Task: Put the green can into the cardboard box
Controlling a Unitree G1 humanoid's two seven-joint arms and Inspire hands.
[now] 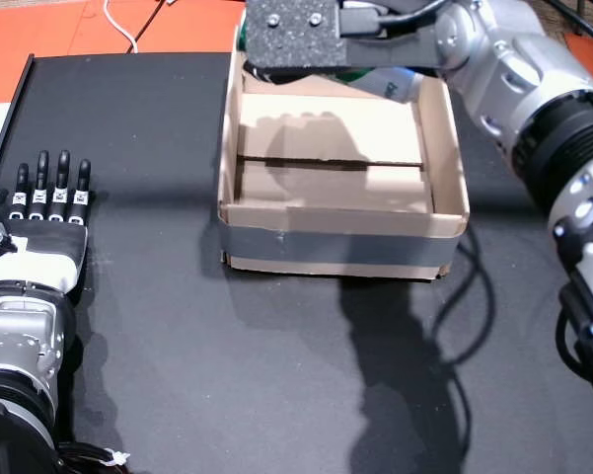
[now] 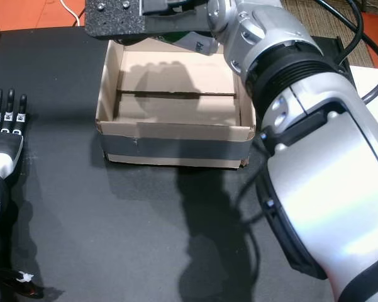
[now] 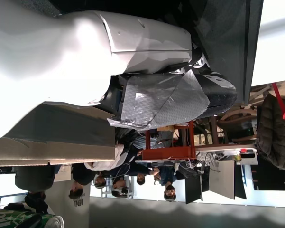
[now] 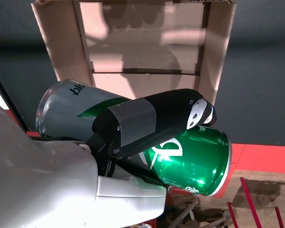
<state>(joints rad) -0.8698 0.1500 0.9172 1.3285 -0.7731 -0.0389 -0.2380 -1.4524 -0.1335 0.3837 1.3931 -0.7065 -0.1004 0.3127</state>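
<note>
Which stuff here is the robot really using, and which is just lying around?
Using:
- green can, held by the right hand
- cardboard box

Just there:
- left hand, resting flat on the black table
- white cable

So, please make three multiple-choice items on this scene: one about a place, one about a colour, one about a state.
1. Where is the green can?
A. on the box floor
B. in the right hand, at the far rim of the cardboard box
C. beside the left hand

2. What colour is the band across the box's front?
A. grey
B. red
C. green

3. How is the left hand?
A. shut on the can
B. open, flat on the black table
C. inside the box

Answers: 1 B, the thumb wraps the can; 2 A, grey tape shows; 3 B, fingers straight, holding nothing.
</note>
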